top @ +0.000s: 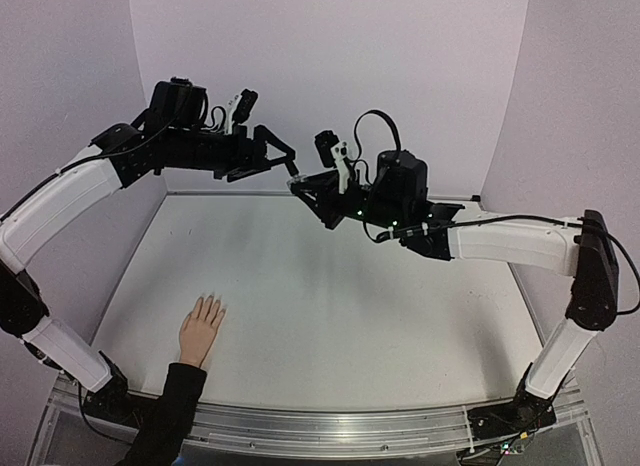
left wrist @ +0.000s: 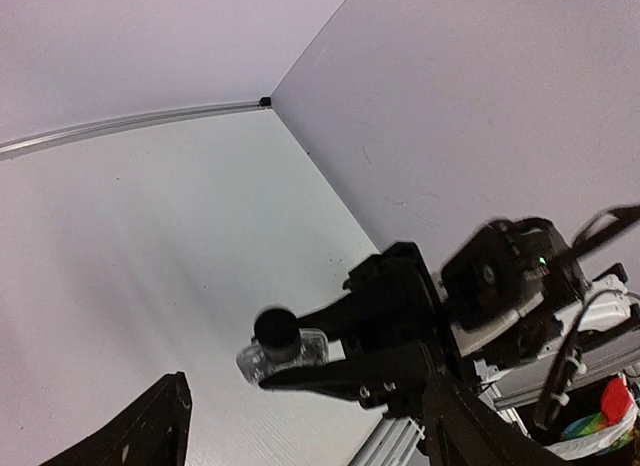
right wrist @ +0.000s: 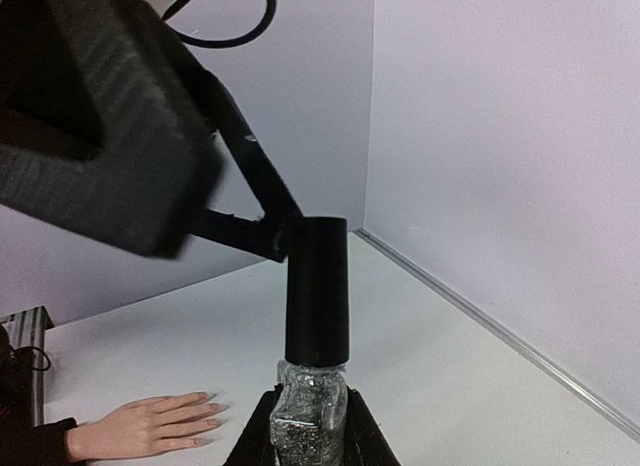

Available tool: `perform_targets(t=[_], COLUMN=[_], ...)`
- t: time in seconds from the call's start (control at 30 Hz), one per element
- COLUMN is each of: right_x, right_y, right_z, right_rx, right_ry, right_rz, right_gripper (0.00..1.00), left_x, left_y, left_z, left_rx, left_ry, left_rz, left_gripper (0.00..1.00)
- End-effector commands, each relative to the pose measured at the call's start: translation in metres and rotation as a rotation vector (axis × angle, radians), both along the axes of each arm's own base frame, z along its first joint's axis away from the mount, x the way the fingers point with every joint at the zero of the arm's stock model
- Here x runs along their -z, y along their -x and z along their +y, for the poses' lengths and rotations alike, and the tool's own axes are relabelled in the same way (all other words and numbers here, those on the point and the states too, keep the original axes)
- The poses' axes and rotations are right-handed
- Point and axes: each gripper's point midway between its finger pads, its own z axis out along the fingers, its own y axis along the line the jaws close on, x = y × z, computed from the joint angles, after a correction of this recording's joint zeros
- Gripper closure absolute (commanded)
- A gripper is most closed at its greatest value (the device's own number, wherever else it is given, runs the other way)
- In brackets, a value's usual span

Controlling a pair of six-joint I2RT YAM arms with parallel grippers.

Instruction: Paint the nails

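While the right gripper point(right wrist: 312, 441) clamps the bottle point(right wrist: 312, 398) mid-frame, cap point(right wrist: 317, 286) still on, the left gripper point(top: 275, 166) gapes wide beside it; nails point(right wrist: 212, 411) at lower left look unpainted.

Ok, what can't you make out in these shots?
- Nails of the pale peach mannequin hand: too small in the top view; paint unclear.
- Clear glittery glass bottle with tall black cap: base cut off by right wrist view's lower edge.
- Left tool: fingers cut off by its own view's bottom edge.
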Motion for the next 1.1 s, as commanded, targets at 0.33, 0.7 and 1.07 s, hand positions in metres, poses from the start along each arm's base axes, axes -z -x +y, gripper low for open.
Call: perform_targets(t=[0.33,0.7,1.07], right_x=[-0.071,-0.076,-0.056], right_y=[0.069,0.058,-0.008], right_z=[-0.001,-0.004,-0.014], right_rx=[-0.471,-0.445,0.103], right_ry=[-0.255,-0.294,-0.249], right_rz=[0.035,0.043,0.02], right_gripper=[1.0,1.0,1.0], left_x=[-0.06,-0.063,-0.058], left_y=[0.047,0.057,0.017], left_z=[-0.016,-0.013,-0.011], left_rx=[0.288,0.325,0.081], left_ry=[0.282,0.305,0.217], left_rz=[-0.234,-0.256,-0.244], left_gripper=[0.38,0.62,1.0])
